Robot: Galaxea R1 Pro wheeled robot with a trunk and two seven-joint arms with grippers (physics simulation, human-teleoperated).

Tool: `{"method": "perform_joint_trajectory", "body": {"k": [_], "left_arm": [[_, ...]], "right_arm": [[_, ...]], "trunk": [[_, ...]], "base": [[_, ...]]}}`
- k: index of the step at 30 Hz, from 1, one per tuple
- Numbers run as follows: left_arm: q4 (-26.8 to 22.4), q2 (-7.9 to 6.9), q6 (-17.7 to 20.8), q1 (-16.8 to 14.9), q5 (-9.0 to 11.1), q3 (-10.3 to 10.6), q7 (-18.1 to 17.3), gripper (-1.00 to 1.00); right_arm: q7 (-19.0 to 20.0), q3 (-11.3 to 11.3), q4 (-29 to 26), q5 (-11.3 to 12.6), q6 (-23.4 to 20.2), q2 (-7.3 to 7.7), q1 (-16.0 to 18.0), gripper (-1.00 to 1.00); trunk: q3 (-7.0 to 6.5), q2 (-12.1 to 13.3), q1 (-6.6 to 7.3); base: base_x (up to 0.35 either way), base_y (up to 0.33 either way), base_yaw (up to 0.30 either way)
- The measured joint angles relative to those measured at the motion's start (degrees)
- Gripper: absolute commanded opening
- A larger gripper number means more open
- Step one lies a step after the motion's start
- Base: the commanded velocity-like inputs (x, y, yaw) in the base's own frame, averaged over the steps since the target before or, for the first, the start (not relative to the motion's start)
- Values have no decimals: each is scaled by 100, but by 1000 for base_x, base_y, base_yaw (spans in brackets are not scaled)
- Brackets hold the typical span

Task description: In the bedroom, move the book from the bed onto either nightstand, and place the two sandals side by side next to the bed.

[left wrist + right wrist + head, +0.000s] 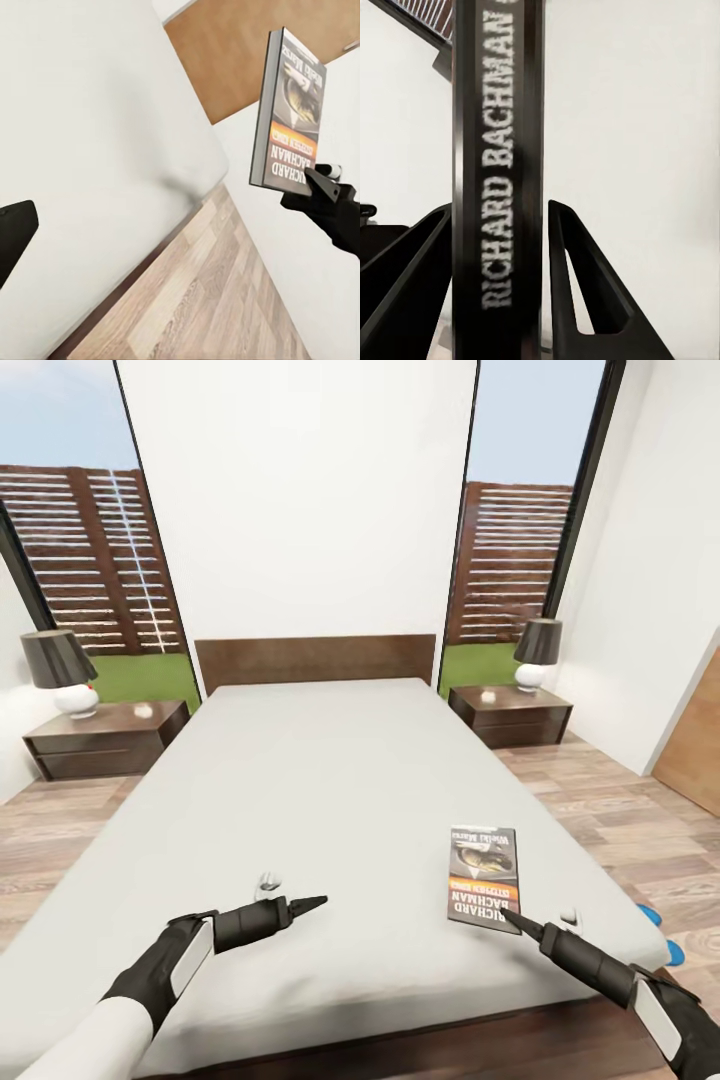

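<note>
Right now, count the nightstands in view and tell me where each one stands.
2. One nightstand stands left of the bed by the headboard, under a lamp; the other nightstand stands right of it, also under a lamp. None seems hidden.

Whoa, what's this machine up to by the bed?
The robot stands at the foot of the bed and is going for the book. Its right gripper has a finger on either side of the book's spine, seemingly closed on it at the near right part of the mattress. The left gripper hovers over the mattress, holding nothing. A nightstand waits at each side, and something blue peeks out on the floor.
</note>
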State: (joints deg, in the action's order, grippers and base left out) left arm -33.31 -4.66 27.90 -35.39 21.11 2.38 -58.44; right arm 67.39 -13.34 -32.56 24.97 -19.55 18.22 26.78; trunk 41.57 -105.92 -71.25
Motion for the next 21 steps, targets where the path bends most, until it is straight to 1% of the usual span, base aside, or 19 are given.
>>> {"method": "perform_joint_trajectory", "body": {"k": [10,21], "left_arm": [[1,15,0,0,-2,1,4,100],[1,22,0,0,-2,1,4,100]], "right_arm": [[-11,4,10,-8,85,-42,0,-100],[-8,5,11,-8,86,-46,0,-100]], "trunk": [[-180,401,220],[-377,842,461]], "base": [[0,0,0],[0,0,0]]}}
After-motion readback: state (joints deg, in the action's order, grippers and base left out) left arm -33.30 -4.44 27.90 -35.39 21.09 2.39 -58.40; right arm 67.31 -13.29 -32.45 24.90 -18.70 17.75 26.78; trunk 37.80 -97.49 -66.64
